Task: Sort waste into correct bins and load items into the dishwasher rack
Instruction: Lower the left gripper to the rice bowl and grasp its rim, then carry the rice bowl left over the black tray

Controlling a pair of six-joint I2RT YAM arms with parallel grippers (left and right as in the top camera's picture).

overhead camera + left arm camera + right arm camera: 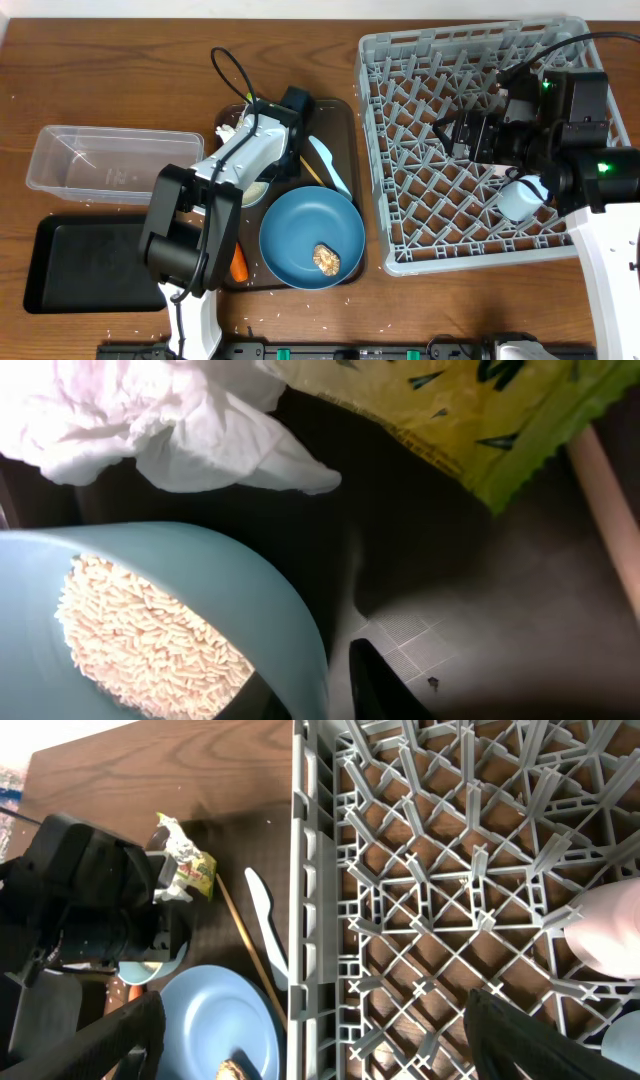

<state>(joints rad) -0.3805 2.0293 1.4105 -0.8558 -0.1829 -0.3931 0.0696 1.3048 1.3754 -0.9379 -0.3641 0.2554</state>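
Pale-blue bowl [230,565] fills the lower left of the left wrist view, tilted, with loose white rice grains [140,640] heaped inside.

- Left gripper [315,695]: jaws drawn in narrow on the bowl's wall. Outer finger [385,685] stands against the outside and the other shows dark on the inside, with the wall pinched between.
- Beyond the bowl, on the dark brown serving tray [480,590]: white crumpled tissue [150,410] and yellow-green snack wrapper [470,410], lying side by side.
- Same tray, overhead: large dark-blue plate [295,225] with brown food lump [326,259] on it. Small orange carrot [239,266] lies just beside the plate's left edge, and white plastic utensil [325,160] lies above the plate.
- Right gripper [320,1050]: jaws spread wide, nothing between them, hanging over the dishwasher rack [370,150].
- Pinkish-white cup [610,935] sits in the rack, at the right edge of the right wrist view.
- Clear tub [100,165] and black tray [90,265] lie left of the serving tray, with the tub farther back.
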